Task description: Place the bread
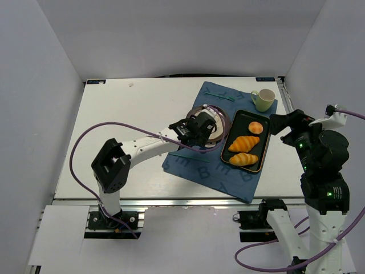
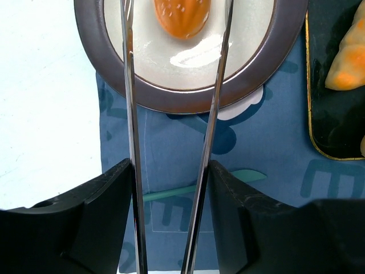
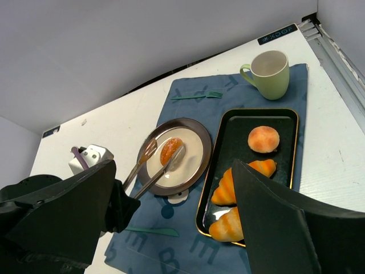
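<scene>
The bread (image 2: 181, 17), a small golden-orange oval roll, lies on the cream plate with a brown rim (image 2: 171, 94); it also shows in the right wrist view (image 3: 170, 150). My left gripper (image 2: 168, 165) is part open, holding metal tongs (image 2: 130, 114), whose two arms are spread to either side of the bread. In the right wrist view one tong arm touches the bread and the other stands apart. In the top view my left gripper (image 1: 199, 128) hides the bread. My right gripper (image 1: 285, 123) is open and empty, held above the table's right side.
A black tray (image 1: 264, 151) right of the plate holds two large croissants (image 1: 243, 142) and a round bun (image 1: 256, 127). A green mug (image 1: 263, 99) stands behind it. All rest on a blue cloth (image 1: 199, 165), with a small green fork (image 3: 197, 96) and a teal knife (image 3: 151, 230).
</scene>
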